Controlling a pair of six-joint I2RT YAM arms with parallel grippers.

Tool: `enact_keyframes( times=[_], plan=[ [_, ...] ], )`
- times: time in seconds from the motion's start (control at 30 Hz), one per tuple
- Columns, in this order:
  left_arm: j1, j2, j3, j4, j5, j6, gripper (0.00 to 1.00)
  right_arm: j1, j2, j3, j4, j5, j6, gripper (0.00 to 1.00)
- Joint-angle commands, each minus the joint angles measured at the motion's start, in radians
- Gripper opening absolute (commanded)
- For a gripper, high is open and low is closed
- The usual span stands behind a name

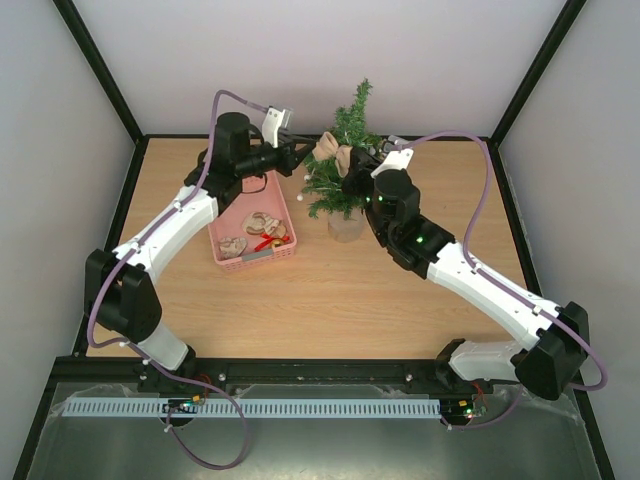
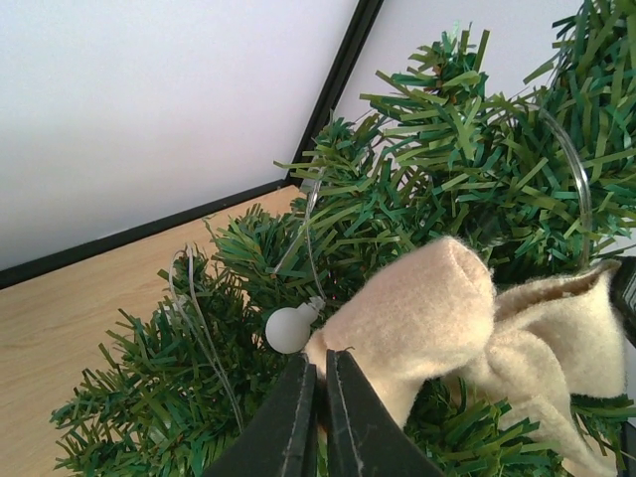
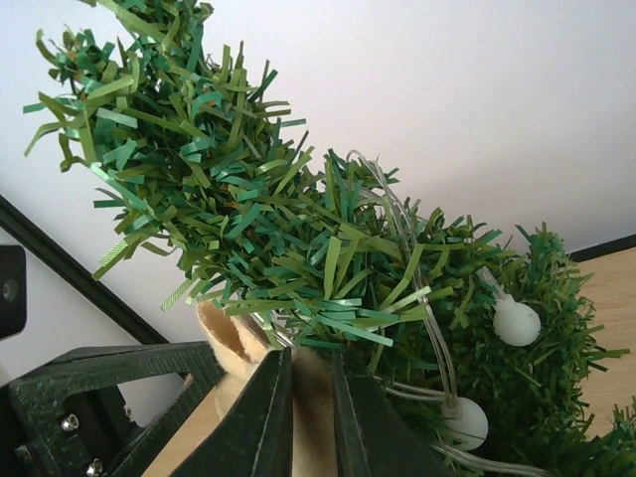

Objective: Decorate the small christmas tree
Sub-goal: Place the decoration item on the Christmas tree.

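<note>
The bushy dark-green small christmas tree [image 1: 330,190] looks light and tippy, so steady its pot [image 1: 346,228]; the right gripper [image 3: 311,363] pinches a beige felt bow [image 2: 447,308], left gripper [image 2: 320,363] closed.

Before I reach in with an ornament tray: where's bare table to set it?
Bare: the wooden tabletop between pink plastic basket and arm bases, plus far-right corner. Crowded: around the small green Christmas tree, where left gripper and right gripper meet at a beige felt bow.

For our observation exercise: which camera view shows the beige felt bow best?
Left wrist: the beige felt bow fills the lower right, loop and knot clear against the small christmas tree. The top view shows it tiny in the branches; the right wrist shows only a beige strip low down.
</note>
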Motion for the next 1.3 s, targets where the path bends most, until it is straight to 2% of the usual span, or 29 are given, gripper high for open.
enact_keyframes(
  times=[0.0,0.37,0.6,0.9,1.27],
  plan=[
    [0.006,-0.005,0.039,-0.013,-0.006,0.016,0.06,-0.003,-0.017,-0.001,0.040,0.017,0.006,0.13],
    [0.006,-0.012,0.048,-0.028,-0.033,0.028,0.18,-0.004,-0.080,-0.011,0.000,-0.008,0.000,0.37],
    [0.006,-0.032,0.050,-0.040,-0.050,0.039,0.31,-0.004,-0.111,-0.034,-0.035,-0.044,-0.002,0.44],
    [-0.014,-0.099,0.017,-0.028,-0.058,0.052,0.31,-0.003,-0.127,-0.029,-0.067,-0.059,-0.071,0.49],
    [-0.051,-0.055,0.035,-0.007,-0.024,0.052,0.20,-0.003,-0.161,-0.089,-0.093,-0.078,-0.059,0.53]
  ],
)
